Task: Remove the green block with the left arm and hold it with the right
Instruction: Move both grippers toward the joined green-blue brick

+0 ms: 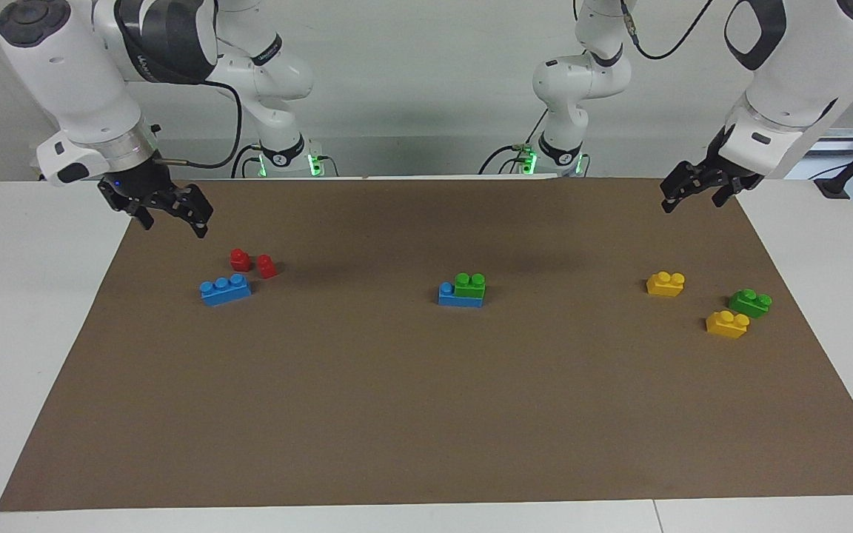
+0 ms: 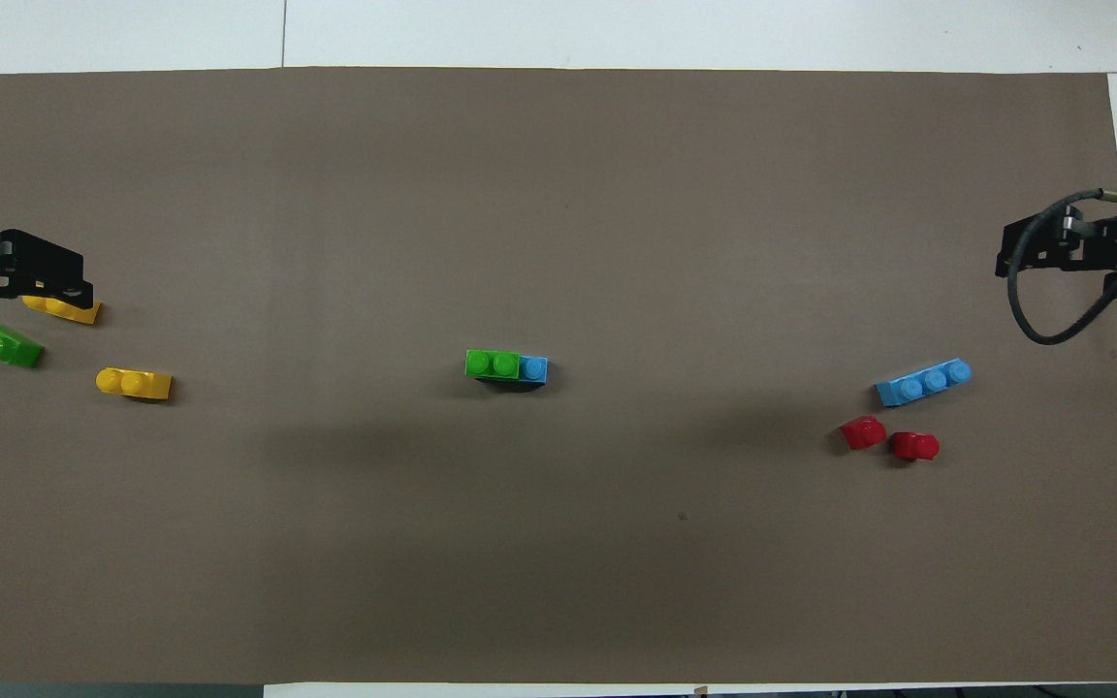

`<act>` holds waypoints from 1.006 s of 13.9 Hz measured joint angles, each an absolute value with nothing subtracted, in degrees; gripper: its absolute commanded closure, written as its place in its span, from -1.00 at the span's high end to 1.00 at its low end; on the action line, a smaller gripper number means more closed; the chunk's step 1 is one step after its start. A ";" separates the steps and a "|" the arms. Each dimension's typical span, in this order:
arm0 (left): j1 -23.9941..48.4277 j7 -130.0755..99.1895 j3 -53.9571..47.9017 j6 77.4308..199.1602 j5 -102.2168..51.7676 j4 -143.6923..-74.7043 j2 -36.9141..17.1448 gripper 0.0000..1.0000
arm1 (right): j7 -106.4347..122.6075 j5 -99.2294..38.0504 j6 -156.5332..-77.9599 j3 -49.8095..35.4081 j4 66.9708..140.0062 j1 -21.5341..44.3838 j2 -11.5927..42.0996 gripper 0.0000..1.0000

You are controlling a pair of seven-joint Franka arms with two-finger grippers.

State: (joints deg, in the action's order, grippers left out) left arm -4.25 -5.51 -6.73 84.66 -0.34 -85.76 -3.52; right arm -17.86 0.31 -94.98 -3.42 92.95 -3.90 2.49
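Green block (image 1: 470, 284) stacked on blue brick (image 1: 459, 296). No readable writing. Left hand (image 1: 699, 189), right hand (image 1: 167, 211) wide, empty.

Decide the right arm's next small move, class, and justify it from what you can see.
Probably swing the right gripper from over the mat's corner toward the blue brick at the mat's middle. The green block is stacked on it, so that base likely needs holding first. Both grippers are open and empty; the left gripper waits over its own end.
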 measured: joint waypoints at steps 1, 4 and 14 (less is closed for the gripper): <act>-4.25 -5.51 -6.78 84.67 -0.35 -85.76 -3.52 1.00 | -24.55 0.12 -96.05 -3.45 93.61 -2.83 2.51 1.00; -4.18 -5.51 -7.04 84.68 -0.37 -85.76 -3.52 1.00 | -40.08 -2.40 -98.86 -3.50 95.53 0.09 2.92 1.00; -0.21 -25.23 -7.80 85.07 -0.83 -91.94 -0.58 1.00 | -85.75 -18.36 -111.71 -3.66 105.69 10.28 5.46 1.00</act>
